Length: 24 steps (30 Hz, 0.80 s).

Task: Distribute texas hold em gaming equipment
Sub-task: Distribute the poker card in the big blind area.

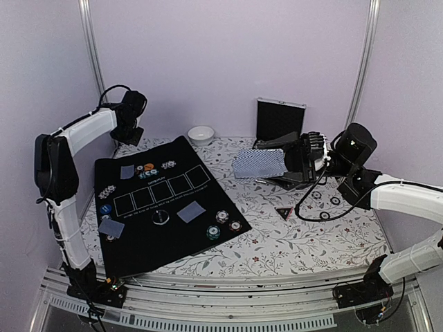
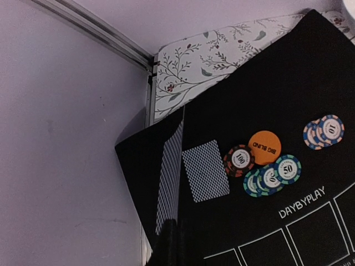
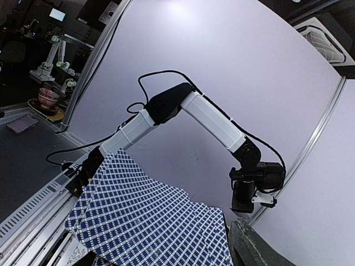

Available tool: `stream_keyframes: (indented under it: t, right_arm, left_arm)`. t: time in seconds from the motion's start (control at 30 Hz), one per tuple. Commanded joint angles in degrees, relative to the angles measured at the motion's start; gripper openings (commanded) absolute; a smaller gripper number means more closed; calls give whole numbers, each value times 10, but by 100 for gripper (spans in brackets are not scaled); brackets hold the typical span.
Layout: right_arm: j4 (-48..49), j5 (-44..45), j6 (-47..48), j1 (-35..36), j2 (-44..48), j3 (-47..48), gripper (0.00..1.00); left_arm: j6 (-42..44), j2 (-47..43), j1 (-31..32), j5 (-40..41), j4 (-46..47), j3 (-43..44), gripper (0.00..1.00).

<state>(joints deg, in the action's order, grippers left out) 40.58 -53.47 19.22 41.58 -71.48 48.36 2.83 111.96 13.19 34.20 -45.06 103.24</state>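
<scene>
The left gripper (image 2: pixel 168 246) is closed tight on one playing card (image 2: pixel 170 183), seen edge-on above the far-left corner of the black mat (image 1: pixel 159 242). The right gripper (image 1: pixel 291 164) clamps a fan of cards (image 1: pixel 259 164), raised just right of the mat; poker chips (image 2: pixel 270 176) lie on the mat

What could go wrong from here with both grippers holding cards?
1. The right gripper holds the fanned stack of blue-patterned playing cards by one end, above the floral tablecloth; loose cards could slide out.
2. The left gripper pinches a single blue-patterned card on edge near the corner of the black felt mat; released there, it may land off the mat or across the face-down card lying beside it.
</scene>
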Motion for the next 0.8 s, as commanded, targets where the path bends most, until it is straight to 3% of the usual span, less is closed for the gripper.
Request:
stream_keyframes:
  t: [0.0,0.27,0.57,0.77]
  right_arm:
    - [18,6,-5,-2,22,5,60]
    - [18,6,-5,-3,24,2,60]
    - [18,5,-6,-4,24,3,60]
    - [18,5,-7,-5,26,1,60]
  left_arm:
    - [-21,38,-9,13,-18,8,0]
    - [-50,79,-6,69,-6,-28,0]
    - [-30,80,11,111,90,-104,0]
    - [-35,105,12,121,92,-99,0]
